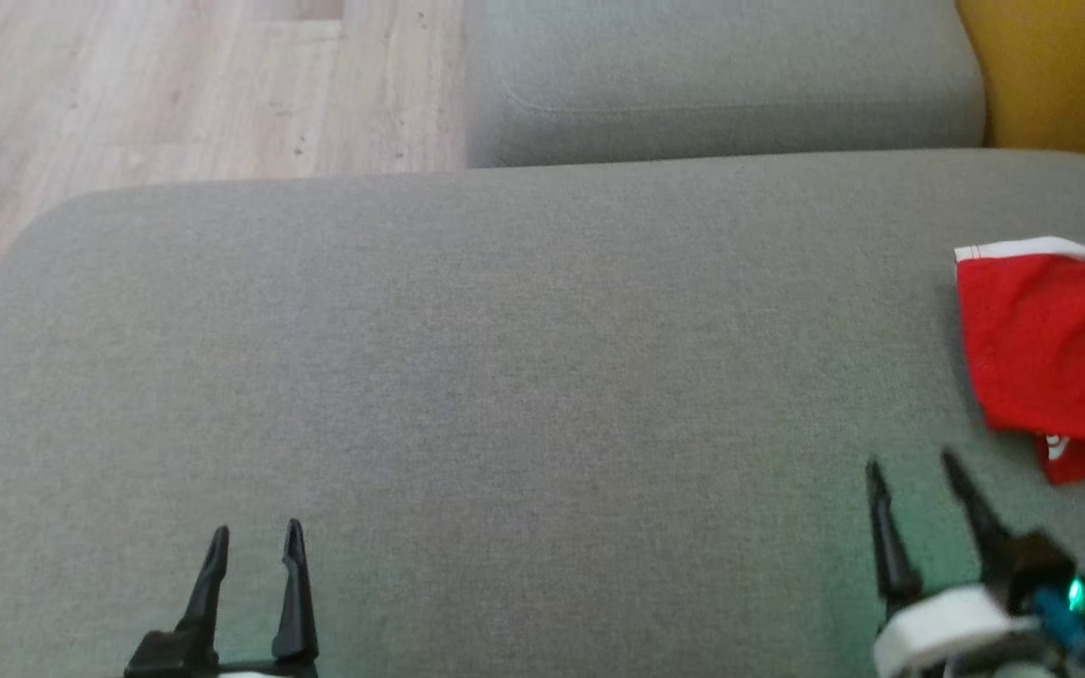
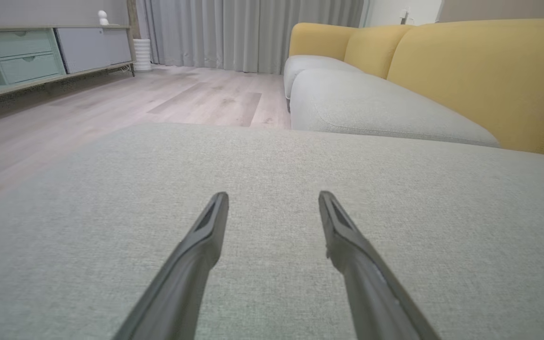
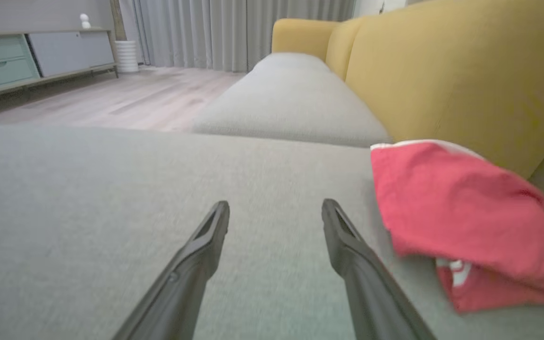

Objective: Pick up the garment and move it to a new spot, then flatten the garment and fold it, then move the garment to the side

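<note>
Wide grey sofa cushion (image 1: 505,358), red garment (image 1: 1056,348) lying bunched at its right edge near the yellow backrest (image 1: 1060,66), right pincer (image 1: 910,461) released beside it, left pincer (image 1: 256,527) released, well apart.

Supporting surface: a wide grey fabric seat cushion (image 1: 505,377), flat and smooth, with rounded far corners. One item lies directly on it: a red garment (image 1: 1051,348) with a white-trimmed edge. It is folded over in a loose bundle at the cushion's right side.
</note>
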